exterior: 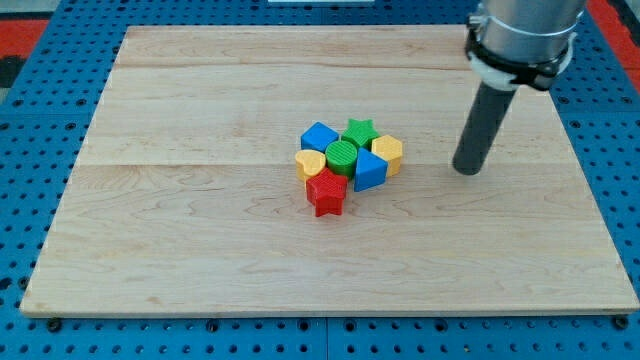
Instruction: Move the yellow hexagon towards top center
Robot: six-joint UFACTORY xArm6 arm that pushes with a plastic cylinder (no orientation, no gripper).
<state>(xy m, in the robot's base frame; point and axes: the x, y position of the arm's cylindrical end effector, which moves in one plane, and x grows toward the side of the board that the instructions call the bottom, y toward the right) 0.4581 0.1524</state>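
The yellow hexagon (388, 152) sits at the right end of a tight cluster of blocks near the middle of the wooden board (200, 230). It touches the green star (360, 131) at its upper left and the blue triangle-like block (369, 171) at its lower left. My tip (466, 170) rests on the board to the right of the hexagon, a clear gap away, at about the same height in the view. The dark rod rises from it to the view's top right.
The cluster also holds a blue block (319, 136), a green cylinder (341, 156), a yellow heart (309, 164) and a red star (326, 193). Blue pegboard (30, 130) surrounds the board.
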